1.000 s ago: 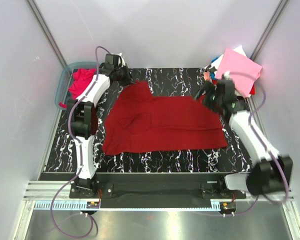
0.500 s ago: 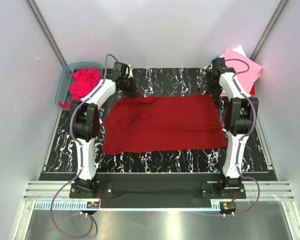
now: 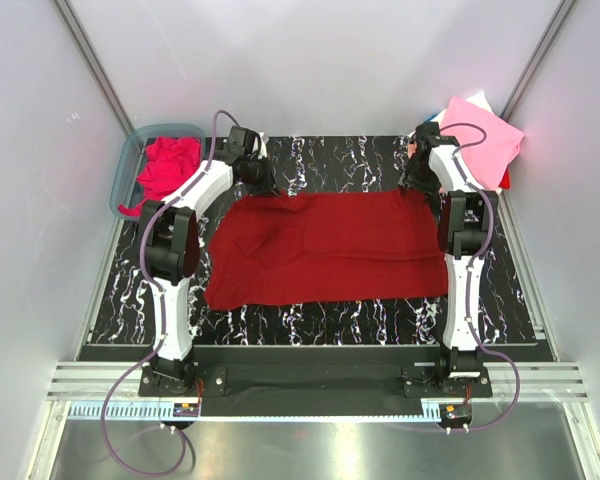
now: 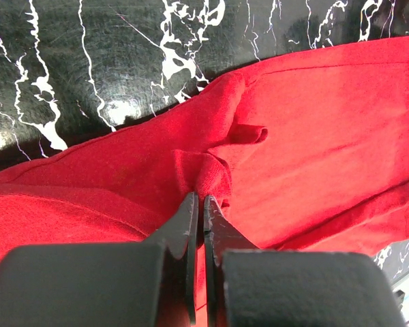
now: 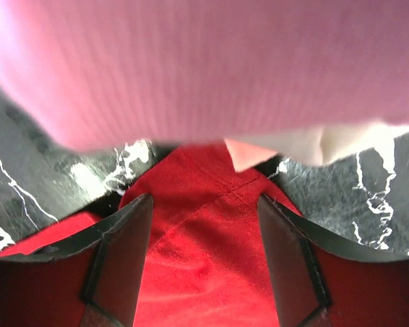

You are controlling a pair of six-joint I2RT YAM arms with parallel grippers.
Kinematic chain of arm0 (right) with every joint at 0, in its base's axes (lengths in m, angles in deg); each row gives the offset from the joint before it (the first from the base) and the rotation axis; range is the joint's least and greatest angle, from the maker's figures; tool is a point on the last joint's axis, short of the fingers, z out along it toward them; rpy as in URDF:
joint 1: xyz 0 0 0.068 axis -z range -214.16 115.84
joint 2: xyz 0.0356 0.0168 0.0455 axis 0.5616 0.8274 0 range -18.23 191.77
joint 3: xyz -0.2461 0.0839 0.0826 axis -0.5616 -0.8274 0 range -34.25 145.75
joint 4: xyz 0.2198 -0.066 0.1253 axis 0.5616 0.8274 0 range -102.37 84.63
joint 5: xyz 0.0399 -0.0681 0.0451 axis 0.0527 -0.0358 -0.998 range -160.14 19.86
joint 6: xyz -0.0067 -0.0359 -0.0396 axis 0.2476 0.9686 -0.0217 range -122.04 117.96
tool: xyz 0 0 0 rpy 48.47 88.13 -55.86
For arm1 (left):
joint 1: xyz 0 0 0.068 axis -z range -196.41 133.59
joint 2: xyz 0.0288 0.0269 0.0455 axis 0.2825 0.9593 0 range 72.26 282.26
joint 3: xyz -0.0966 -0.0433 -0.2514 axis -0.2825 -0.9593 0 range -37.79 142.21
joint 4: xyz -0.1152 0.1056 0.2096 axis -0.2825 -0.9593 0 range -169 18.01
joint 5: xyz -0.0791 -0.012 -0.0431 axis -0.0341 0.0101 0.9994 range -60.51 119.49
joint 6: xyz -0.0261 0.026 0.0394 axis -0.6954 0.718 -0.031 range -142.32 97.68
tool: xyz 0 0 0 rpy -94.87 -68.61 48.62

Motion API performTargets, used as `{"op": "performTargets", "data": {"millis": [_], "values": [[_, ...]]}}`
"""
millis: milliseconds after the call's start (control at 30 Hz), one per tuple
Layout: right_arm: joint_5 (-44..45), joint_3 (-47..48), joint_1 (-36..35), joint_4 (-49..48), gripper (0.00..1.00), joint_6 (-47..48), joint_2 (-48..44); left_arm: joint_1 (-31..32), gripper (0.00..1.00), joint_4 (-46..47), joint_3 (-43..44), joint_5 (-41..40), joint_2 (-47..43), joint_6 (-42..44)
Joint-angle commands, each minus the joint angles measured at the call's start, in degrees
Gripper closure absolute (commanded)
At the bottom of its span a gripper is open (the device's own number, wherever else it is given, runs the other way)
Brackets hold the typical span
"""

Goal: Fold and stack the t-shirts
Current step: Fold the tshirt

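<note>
The dark crimson t-shirt [image 3: 325, 245] lies spread flat across the black marbled table. My left gripper [image 3: 263, 185] is at its far left corner, shut on a pinched fold of the red cloth [image 4: 211, 170]; its tips meet in the left wrist view [image 4: 203, 199]. My right gripper [image 3: 417, 185] is at the shirt's far right corner, jaws open, with the red cloth corner [image 5: 204, 259] lying between the fingers [image 5: 133, 225]. The stack of folded shirts, pale pink on top [image 3: 477, 140], is just beyond it and fills the top of the right wrist view [image 5: 204, 68].
A translucent blue-grey tub [image 3: 121, 175] at the far left holds a crumpled magenta-pink shirt [image 3: 165, 163]. White walls and metal corner posts close in the table on three sides. A strip of bare table [image 3: 330, 325] runs along the near edge.
The right arm has swung from over the shirt's right side to its far right corner. The shirt's far edge has been drawn out straight, and the left gripper has shifted slightly right.
</note>
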Motion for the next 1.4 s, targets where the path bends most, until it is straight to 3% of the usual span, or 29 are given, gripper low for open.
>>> {"op": "performTargets", "data": {"millis": [0,233,333,533,633,800,1367], "values": [[3.13,5.06,0.64,1.15,0.30,1.07,2.63,0.25,1.00,0.80,-0.42,-0.28,-3.81,1.00],[3.57,4.47,0.56,0.63,0.42,1.68,4.21,0.25,1.00,0.89,-0.33,-0.19,-3.63,1.00],[2.52,3.06,0.56,-0.25,0.57,1.51,4.22,0.25,1.00,0.80,-0.24,-0.19,-3.37,1.00],[1.47,0.34,0.56,-1.39,0.77,1.68,3.26,0.34,1.00,0.54,-0.15,-0.19,-3.45,0.65],[0.85,-2.65,0.55,-2.62,0.80,1.16,1.06,0.42,1.00,-0.16,0.20,-0.98,-3.80,0.56],[-0.90,-7.13,0.56,-3.85,0.95,0.54,-4.21,0.42,1.00,-0.60,-2.08,-3.00,-6.96,0.39],[-1.97,-16.18,0.56,-3.06,0.97,0.80,-17.57,0.60,1.00,-5.26,-6.12,-7.57,-17.07,1.88]]}}
